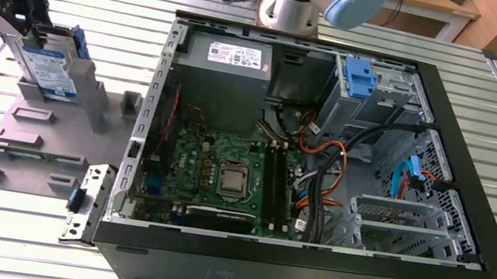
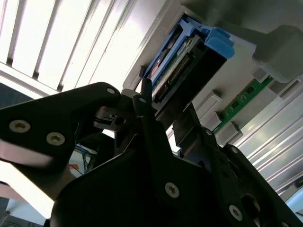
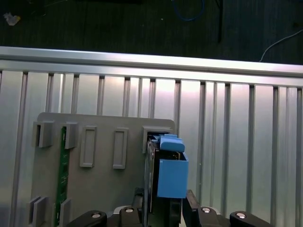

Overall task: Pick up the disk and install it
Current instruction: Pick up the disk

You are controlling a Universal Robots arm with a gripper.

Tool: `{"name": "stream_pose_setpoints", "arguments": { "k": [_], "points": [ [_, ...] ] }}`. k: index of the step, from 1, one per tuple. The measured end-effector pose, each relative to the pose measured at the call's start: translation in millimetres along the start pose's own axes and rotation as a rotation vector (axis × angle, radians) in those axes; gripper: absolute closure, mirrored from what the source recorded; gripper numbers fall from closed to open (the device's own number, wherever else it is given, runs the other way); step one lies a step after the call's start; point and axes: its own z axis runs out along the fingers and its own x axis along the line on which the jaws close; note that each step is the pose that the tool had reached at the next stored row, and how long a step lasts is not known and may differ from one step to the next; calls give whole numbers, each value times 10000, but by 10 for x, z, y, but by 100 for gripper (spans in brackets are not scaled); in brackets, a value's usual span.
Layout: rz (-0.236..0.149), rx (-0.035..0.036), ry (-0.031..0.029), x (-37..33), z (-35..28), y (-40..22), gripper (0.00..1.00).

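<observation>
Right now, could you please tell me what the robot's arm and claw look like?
The arm is a silver-grey tube with a pale blue joint cap. The claw is black, built of angular plates dotted with silver screw heads.

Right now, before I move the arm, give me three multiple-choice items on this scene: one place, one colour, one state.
1. Where is the disk?
A) in the grey holder plate beside the computer case
B) inside that case
C) flat on the table

2. What colour is the disk's frame?
A) red
B) blue
C) yellow

3. How does the disk sit?
A) lying flat
B) tipped over
C) upright on edge

Answers:
1 A, it sits in a slot of the plate, outside the case.
2 B, blue plastic shows in both wrist views.
3 C, it stands on edge, the gripper right at it.
</observation>
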Motion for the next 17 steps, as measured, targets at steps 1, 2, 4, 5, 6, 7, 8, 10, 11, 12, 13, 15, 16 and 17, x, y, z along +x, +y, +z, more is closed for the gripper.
{"name": "stream_pose_setpoints", "arguments": {
  "k": [1,2,4,5,6,7,8,10,11,12,13,15,16,17],
  "points": [
    [-1,-1,0,0,0,-1,55],
    [-1,-3,0,0,0,-1,55],
    [89,1,-3,0,1,-1,55],
    [168,4,-6,0,1,-2,55],
    [180,4,-6,0,1,-2,55],
    [180,4,-6,0,0,-3,55],
    [181,4,-6,0,0,-3,55],
    [181,4,-6,0,0,-3,55],
    [181,4,-6,0,0,-3,55],
    [181,4,-6,0,0,-3,55],
    [181,5,-6,0,0,-3,55],
    [182,4,-6,0,0,-3,57],
    [182,3,-5,0,0,-3,63],
    [182,4,-6,0,0,-3,63]
  ]
}}
